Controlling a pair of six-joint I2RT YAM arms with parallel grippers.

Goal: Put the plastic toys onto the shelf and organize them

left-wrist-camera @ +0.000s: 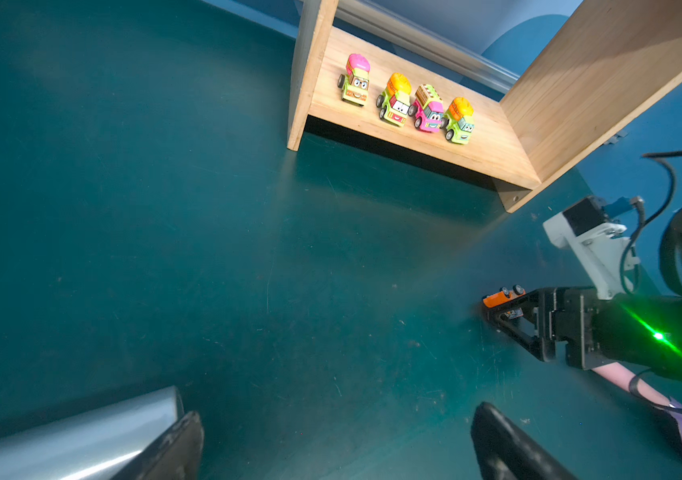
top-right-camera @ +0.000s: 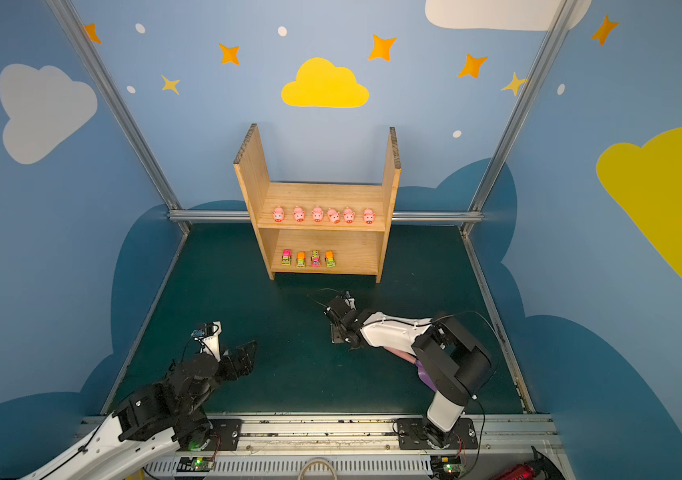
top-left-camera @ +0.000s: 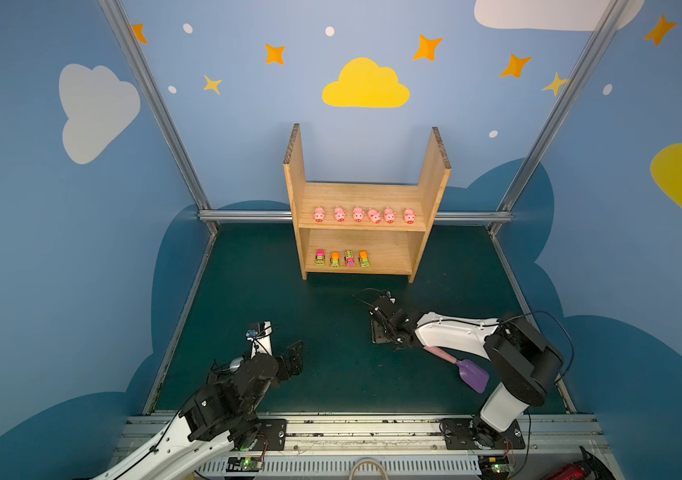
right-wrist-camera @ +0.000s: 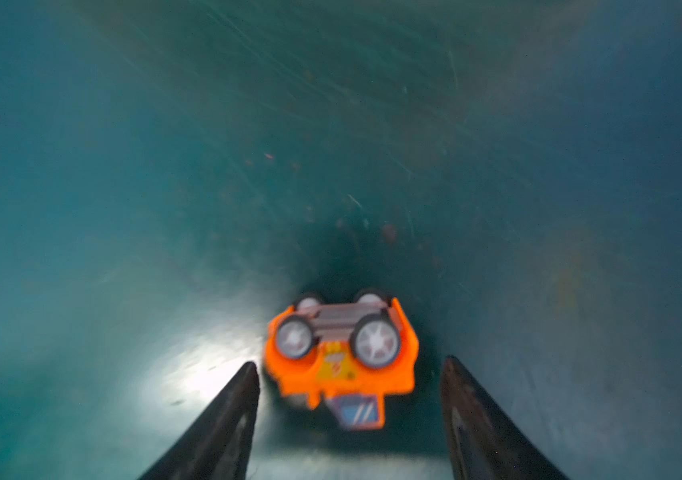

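The pine shelf [top-left-camera: 366,195] stands at the back middle in both top views. Several pink pigs [top-left-camera: 358,214] line its upper board. Several bright vehicles [top-left-camera: 341,258] [left-wrist-camera: 410,102] stand in a row on the left part of the lower board. An orange vehicle [right-wrist-camera: 341,353] [left-wrist-camera: 501,296] lies on its side on the green mat, wheels toward the shelf. My right gripper [right-wrist-camera: 350,362] [top-left-camera: 381,332] points down at it, open, with a gap on each side of the toy. My left gripper [left-wrist-camera: 337,440] [top-left-camera: 295,353] hangs wide open over bare mat at the front left, holding nothing.
A purple scoop with a pink handle [top-left-camera: 472,374] lies under the right arm. A silver metal cylinder [left-wrist-camera: 60,440] rests beside the left gripper. The right part of the shelf's lower board [top-left-camera: 391,253] is bare. Blue walls and metal rails enclose the mat.
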